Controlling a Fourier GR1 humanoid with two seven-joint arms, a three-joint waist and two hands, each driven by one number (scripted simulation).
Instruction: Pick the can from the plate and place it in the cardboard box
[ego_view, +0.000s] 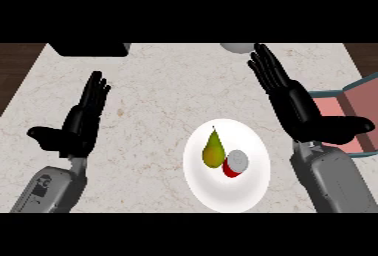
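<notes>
On the pale marbled counter (155, 85) two hands show, one plate, one pear, one can and one box. At the left, the left hand (77, 125) rests released, fingers straight and pointing far, thumb out to the left, touching nothing. A dark block (92, 48) sits at the far edge, beyond it. Right of centre and near, the white plate (221, 192) holds the green pear (213, 150) and, just beside it on the right, the red can (235, 164) with its pale top, standing on the plate. A pale round thing (238, 47) shows at the far edge. The right hand (295, 107) is released too, fingers straight, hanging right of the plate and covering part of the pinkish cardboard box (354, 102) at the right edge.
</notes>
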